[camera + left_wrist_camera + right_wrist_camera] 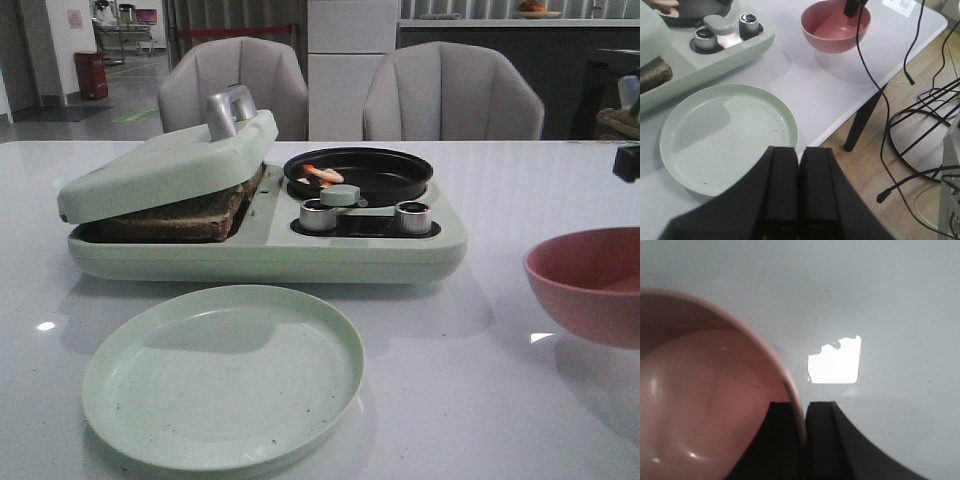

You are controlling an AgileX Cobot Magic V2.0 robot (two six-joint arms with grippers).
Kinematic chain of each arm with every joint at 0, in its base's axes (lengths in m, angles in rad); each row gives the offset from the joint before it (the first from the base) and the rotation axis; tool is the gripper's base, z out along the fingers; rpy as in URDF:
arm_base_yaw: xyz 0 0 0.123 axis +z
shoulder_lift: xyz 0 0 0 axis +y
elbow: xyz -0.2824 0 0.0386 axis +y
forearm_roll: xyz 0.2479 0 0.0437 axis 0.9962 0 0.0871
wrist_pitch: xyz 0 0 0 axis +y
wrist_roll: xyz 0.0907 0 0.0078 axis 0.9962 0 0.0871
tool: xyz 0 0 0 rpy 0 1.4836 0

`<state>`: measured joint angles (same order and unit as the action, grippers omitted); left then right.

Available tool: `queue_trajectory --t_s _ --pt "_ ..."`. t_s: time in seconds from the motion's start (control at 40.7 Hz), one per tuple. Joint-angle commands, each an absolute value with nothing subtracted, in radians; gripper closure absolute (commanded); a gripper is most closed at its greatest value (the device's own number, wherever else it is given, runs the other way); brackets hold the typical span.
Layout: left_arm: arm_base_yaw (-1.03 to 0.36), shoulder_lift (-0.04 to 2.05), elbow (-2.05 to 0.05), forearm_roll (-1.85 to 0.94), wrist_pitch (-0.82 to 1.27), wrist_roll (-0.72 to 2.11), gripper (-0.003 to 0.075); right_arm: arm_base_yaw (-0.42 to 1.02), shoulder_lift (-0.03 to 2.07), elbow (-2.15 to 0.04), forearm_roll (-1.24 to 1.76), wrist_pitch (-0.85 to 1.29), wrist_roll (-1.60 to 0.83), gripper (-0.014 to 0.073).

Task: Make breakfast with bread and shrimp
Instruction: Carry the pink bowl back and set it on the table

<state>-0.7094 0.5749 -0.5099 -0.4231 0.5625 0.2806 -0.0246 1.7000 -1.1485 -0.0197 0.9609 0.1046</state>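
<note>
At frame left, bread (175, 215) under lid: soft, crushable; grip crust edge. Your left pincer (799, 200) closed, empty; right pincer (802, 440) pinching bowl (700, 400) rim.

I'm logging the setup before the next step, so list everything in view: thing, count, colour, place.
breakfast maker: one, pale green, on the table centre-left, lid propped partly open
bread: brown-crusted stack, count unclear, under the lid on the maker's left side
pan: one, black, on the maker's right side
shrimp: a few small orange-white pieces, in the pan
knobs: two, silver, in front of the pan
plate: one, pale green, in front of the maker
bowl: one, pink, at the table's right
table: one, white
chairs: two, grey, behind the table
left claw: black, shut, raised short of the plate
right claw: black, gripping the bowl's rim
</note>
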Motion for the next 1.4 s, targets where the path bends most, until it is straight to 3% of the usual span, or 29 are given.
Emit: queue_trajectory --t_s 0.0,0.123,0.197,0.369,0.442,0.688,0.983,1.376 --pt "-0.716 0.576 -0.539 -0.443 0.496 0.281 0.0622 -0.03 1.654 -1.116 -0.016 0.854 0.095 0.0468" --pt "-0.716 0.576 -0.539 -0.443 0.496 0.281 0.0622 -0.03 1.654 -1.105 -0.033 0.823 0.095 0.0459" --pt "-0.716 0.576 -0.539 -0.443 0.496 0.281 0.0622 -0.03 1.654 -1.105 -0.044 0.823 0.095 0.0408" --pt "-0.716 0.576 -0.539 -0.443 0.496 0.281 0.0622 -0.029 1.646 -1.105 -0.052 0.821 0.095 0.0132" --pt "-0.716 0.576 -0.539 -0.443 0.496 0.281 0.0622 -0.026 1.629 -1.105 -0.052 0.824 0.095 0.0083" --pt "-0.716 0.576 -0.539 -0.443 0.496 0.281 0.0622 0.084 1.441 -1.104 -0.051 0.857 0.095 0.0099" --pt "-0.716 0.576 -0.539 -0.443 0.496 0.281 0.0622 0.291 1.071 -0.988 -0.047 0.87 0.095 0.0099" --pt "-0.716 0.576 -0.539 -0.443 0.496 0.281 0.0622 0.333 0.579 -0.721 -0.031 0.89 0.095 0.0099"
